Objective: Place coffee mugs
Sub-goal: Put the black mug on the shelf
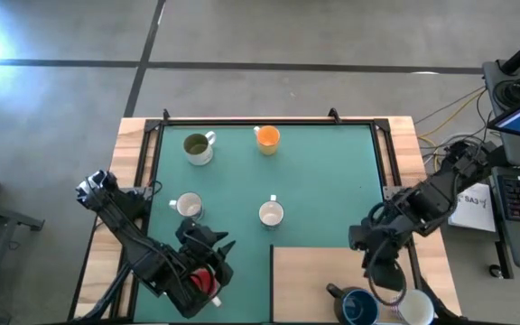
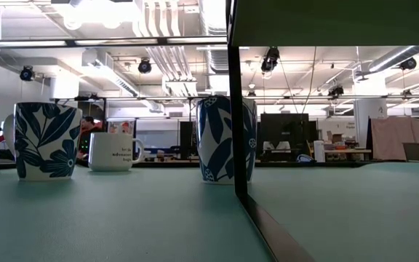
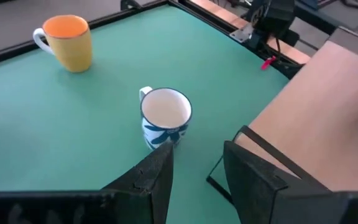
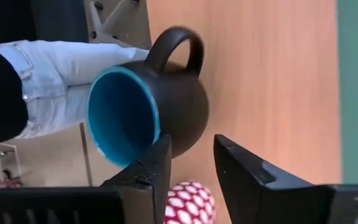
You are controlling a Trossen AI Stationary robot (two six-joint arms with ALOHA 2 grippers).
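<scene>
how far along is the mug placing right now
Four mugs already stand on the green mat: the green-lined mug, the orange mug and two white mugs. The left hand hovers open over a red mug; the right hand, open, is beside the dark blue mug. That one, a white mug and the red one remain.

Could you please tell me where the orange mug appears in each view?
High view: orange mug at the mat's far edge, near the middle.
Low view: not in it.
Left wrist view: upper left.
Right wrist view: not in it.
Shared landmark: the floral mug, nearer the arms.
</scene>
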